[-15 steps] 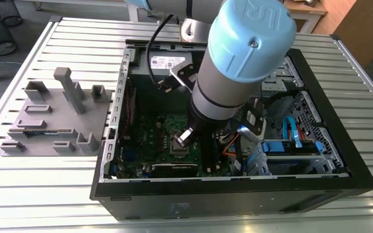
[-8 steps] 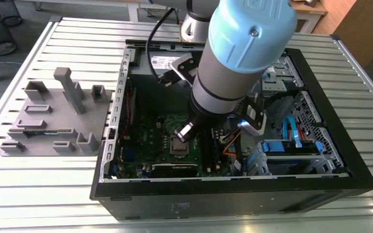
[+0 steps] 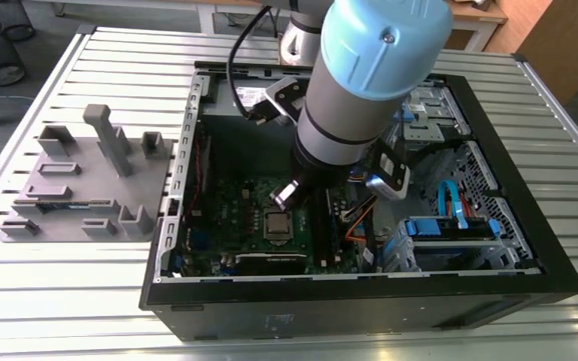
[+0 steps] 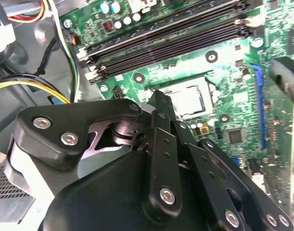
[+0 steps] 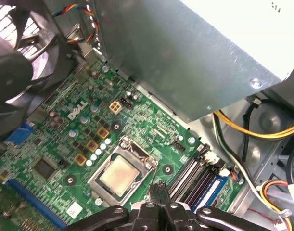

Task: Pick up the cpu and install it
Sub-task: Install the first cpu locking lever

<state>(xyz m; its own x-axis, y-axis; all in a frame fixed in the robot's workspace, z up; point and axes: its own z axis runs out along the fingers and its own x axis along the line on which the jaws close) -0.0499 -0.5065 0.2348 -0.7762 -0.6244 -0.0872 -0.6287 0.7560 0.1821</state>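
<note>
The cpu (image 5: 119,174), a small square chip with a silvery top, lies flat in its socket on the green motherboard (image 5: 55,144); a metal socket frame (image 5: 137,149) surrounds it. It also appears in the exterior view as the cpu (image 3: 277,222) and in the second wrist view as the cpu (image 4: 190,100). My gripper (image 5: 158,188) hovers just above the board beside the socket, toward the memory slots, apart from the chip. Its black fingers (image 4: 159,103) are pressed together with nothing visible between them. In the exterior view the gripper (image 3: 287,194) hangs inside the open case, a little behind the socket.
The grey power supply box (image 5: 195,57) overhangs the board close to the socket. A black fan (image 5: 17,62) stands at one side. Memory slots (image 4: 171,38) and yellow cables (image 5: 262,132) run nearby. A grey fixture block (image 3: 78,180) stands outside the case wall (image 3: 184,173), at the exterior view's left.
</note>
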